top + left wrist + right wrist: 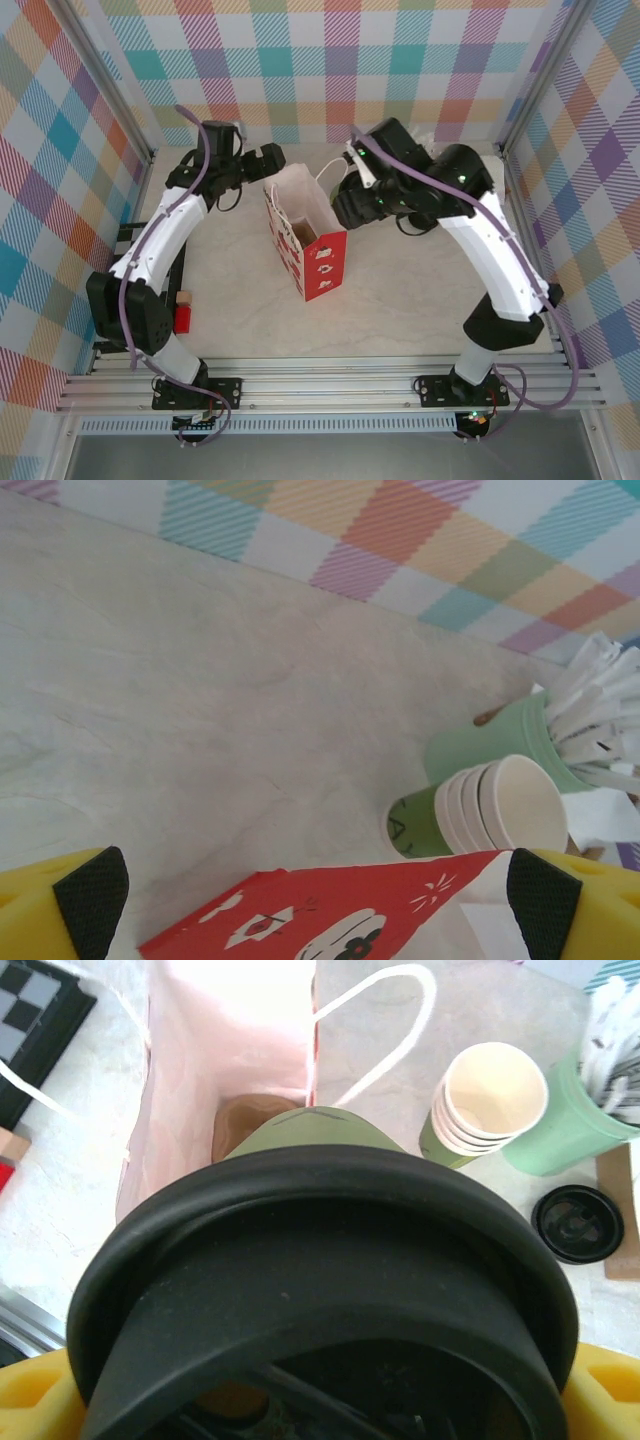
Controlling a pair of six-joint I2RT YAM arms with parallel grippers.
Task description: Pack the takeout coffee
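at left, left gripper [318,898] spread open, fingers beside a top corner of the red-and-white paper bag [305,235] upright on the table [420,300]. just right, right gripper [320,1400] clamped on the takeout coffee [320,1260], black lid up, tilted over the bag's open mouth. farther right, stacked paper cups [490,1100].

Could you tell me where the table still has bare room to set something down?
The widest bare patch of table lies between the paper bag and the near edge. Right of the bag, the cup stack, mint cup and loose lid crowd together.
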